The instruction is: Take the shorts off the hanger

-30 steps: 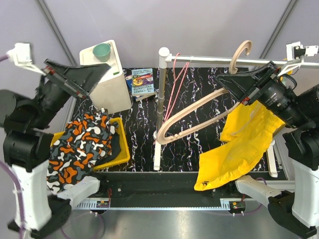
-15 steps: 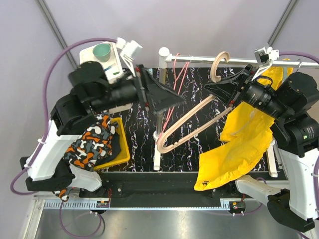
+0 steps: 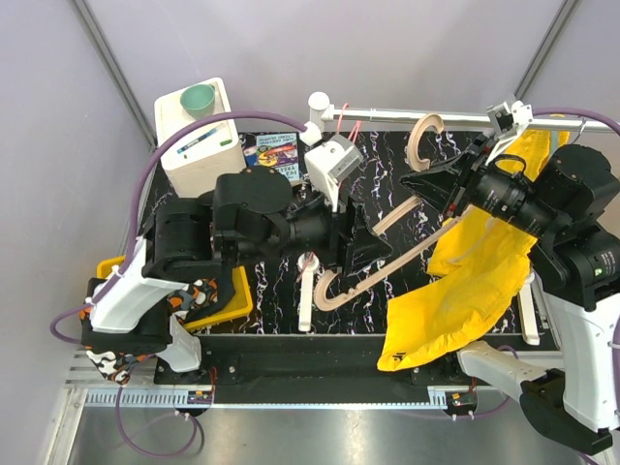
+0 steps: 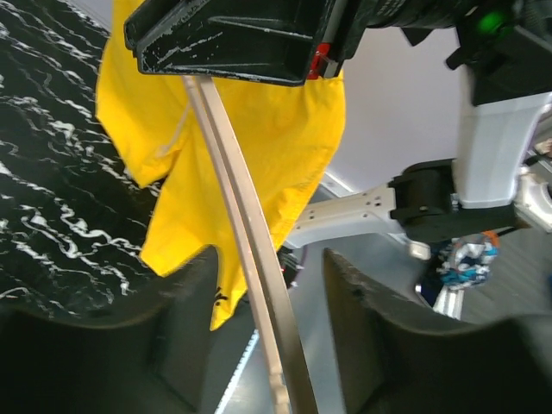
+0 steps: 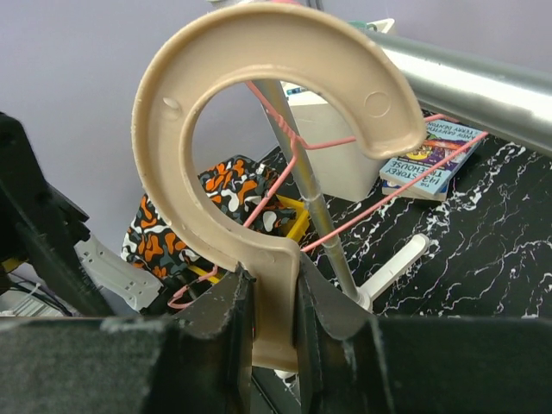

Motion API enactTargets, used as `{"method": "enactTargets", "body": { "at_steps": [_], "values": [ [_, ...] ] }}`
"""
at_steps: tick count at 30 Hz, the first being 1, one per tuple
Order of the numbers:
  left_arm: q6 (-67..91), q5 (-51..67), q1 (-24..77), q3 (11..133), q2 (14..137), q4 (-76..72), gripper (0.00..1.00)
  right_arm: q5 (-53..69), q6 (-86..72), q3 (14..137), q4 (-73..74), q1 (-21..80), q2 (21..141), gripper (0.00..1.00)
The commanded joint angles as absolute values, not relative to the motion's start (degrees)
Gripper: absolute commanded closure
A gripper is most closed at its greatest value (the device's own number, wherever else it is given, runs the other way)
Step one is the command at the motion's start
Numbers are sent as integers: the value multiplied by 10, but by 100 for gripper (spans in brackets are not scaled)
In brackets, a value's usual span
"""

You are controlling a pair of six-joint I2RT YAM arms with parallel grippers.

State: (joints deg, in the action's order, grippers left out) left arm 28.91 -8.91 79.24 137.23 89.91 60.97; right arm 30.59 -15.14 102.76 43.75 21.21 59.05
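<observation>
**Step in hand (our judgement):** passing the empty hanger from the right gripper to the left.

- The left gripper [image 3: 373, 250] reaches over the middle of the table [image 3: 358, 320]. Its jaws stand apart, astride the upper arm of the hanger [image 4: 250, 259], with a gap on each side. It grips nothing.
- The right gripper [image 5: 274, 297] is clamped on the hanger's neck, just under the hook, and holds it clear of the rail [image 3: 407, 114].
- The yellow shorts [image 3: 465, 291] hang below the right arm and trail down to the table's near right corner.

**Next move (our judgement):** bring the left jaws onto the hanger arm to steady it, then open the right gripper to let go of the hanger.

**Hidden or unclear:**

- At the table's left edge, the left arm covers most of the yellow tray [image 3: 244, 286].
- The hanger's right end passes behind the right arm.
</observation>
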Motion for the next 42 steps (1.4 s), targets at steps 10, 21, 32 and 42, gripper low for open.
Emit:
{"method": "enactTargets", "body": {
  "at_steps": [10,21,32,42],
  "values": [
    [250,-320,883,1429,945,631,100,264,-250,1049,449,214,566,91],
    [259,-433,940,1397,921,592,100,163,-295,1107,522,214,572,0],
    [243,-501,944,1359,887,540,100,-23,-316,1118,559,214,493,0],
    [277,-494,875,1348,883,541,100,-131,-287,1239,645,214,527,0]
  ]
}}
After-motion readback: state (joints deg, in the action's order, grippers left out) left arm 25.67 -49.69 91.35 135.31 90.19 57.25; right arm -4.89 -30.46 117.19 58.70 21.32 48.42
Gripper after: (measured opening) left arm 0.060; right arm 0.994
